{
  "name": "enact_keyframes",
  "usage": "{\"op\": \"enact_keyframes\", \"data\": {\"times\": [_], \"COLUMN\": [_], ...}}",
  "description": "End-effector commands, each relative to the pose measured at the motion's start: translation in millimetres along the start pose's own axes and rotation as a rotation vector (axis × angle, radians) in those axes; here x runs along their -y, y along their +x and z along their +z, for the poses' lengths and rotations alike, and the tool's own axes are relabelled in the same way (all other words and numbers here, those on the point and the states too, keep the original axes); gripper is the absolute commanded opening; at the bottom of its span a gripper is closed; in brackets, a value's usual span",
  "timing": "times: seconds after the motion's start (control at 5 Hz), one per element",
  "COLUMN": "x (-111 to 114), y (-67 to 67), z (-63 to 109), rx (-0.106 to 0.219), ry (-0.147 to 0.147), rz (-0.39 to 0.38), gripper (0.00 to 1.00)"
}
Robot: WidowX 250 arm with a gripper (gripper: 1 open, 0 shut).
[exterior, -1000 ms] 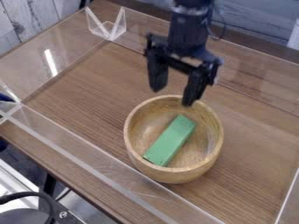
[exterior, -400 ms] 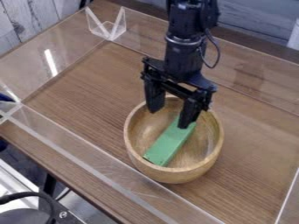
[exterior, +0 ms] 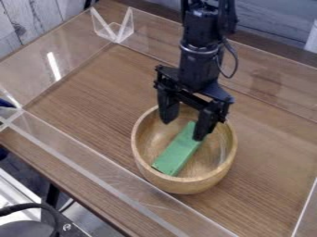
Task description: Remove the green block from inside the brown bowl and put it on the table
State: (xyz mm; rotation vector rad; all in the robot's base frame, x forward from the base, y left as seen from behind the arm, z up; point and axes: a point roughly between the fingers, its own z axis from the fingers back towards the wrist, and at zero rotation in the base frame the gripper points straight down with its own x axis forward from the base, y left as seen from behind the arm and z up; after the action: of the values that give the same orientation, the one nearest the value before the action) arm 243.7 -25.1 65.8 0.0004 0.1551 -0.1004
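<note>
The green block (exterior: 175, 155) lies aslant inside the brown bowl (exterior: 148, 167), one end low near the front wall, the other end up toward the back rim. My gripper (exterior: 186, 124) points straight down over the block's upper end, inside the bowl's rim. It is open, one black finger on each side of the block, and I cannot tell whether they touch it. The bowl rests on the wood-grain table (exterior: 87, 93).
Low clear acrylic walls (exterior: 74, 171) edge the table along the front and left. A clear acrylic bracket (exterior: 114, 24) stands at the back left corner. The black arm column (exterior: 206, 37) rises behind the bowl.
The gripper has come down from above the bowl's back rim into the bowl, its open fingers now straddling the block's upper end. Block and bowl have not moved.
</note>
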Motion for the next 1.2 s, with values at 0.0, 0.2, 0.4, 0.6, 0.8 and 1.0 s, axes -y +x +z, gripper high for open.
{"op": "enact_keyframes", "data": {"times": [0.0,0.2,0.4,0.6,0.8,1.0], "x": [3.2,5.4,7.1,7.9,8.5,9.0], "y": [5.9,6.5,7.7,8.6,8.8,8.9], "z": [3.7,-1.7,-5.7,-8.0,-8.9,-9.3], "rx": [0.034,0.032,0.038,0.044,0.052,0.061], "ry": [-0.001,-0.003,-0.004,-0.007,-0.014,-0.02], "rz": [-0.009,-0.015,-0.026,-0.034,-0.038,-0.04], "gripper": [1.0,1.0,1.0,1.0,1.0,1.0]}}
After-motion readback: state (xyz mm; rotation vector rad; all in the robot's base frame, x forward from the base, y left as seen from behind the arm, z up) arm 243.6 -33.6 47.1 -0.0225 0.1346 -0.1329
